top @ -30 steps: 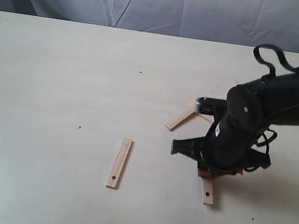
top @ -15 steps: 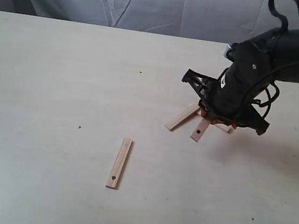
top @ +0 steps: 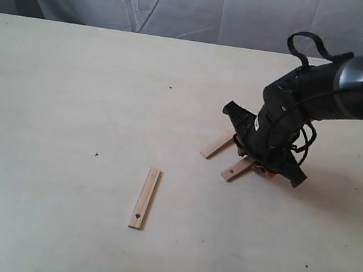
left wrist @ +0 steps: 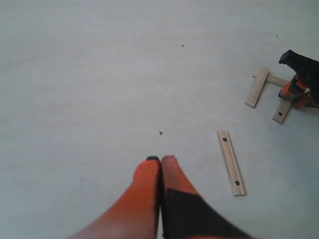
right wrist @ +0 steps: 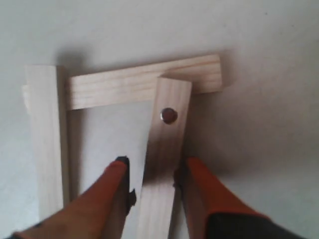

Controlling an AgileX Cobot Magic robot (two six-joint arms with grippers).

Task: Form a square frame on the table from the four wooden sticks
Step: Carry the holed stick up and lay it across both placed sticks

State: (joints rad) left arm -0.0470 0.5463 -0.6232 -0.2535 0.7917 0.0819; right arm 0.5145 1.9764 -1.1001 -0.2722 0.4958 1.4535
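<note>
In the right wrist view a holed stick point(right wrist: 167, 129) lies between the fingers of my right gripper point(right wrist: 154, 167). One finger touches it and a thin gap shows at the other. Its holed end rests on a plain stick point(right wrist: 134, 84), which crosses the end of a second plain stick point(right wrist: 45, 144), so three sides stand. From outside, the right gripper point(top: 259, 162) sits low over the holed stick point(top: 236, 171) beside a plain stick point(top: 217, 143). The fourth stick point(top: 145, 198), holed, lies apart on the table point(top: 72, 93). My left gripper point(left wrist: 160, 158) is shut and empty, far from the loose stick point(left wrist: 232, 163).
A wrinkled white cloth point(top: 199, 7) hangs behind the table's far edge. The right arm's black body point(top: 322, 95) and cables rise over the sticks from the right. A few dark specks point(top: 96, 154) dot the tabletop.
My right gripper lifted the holed stick from the near side, carried it to the two plain sticks, then lowered it and turned it so its end lies on the cross stick.
</note>
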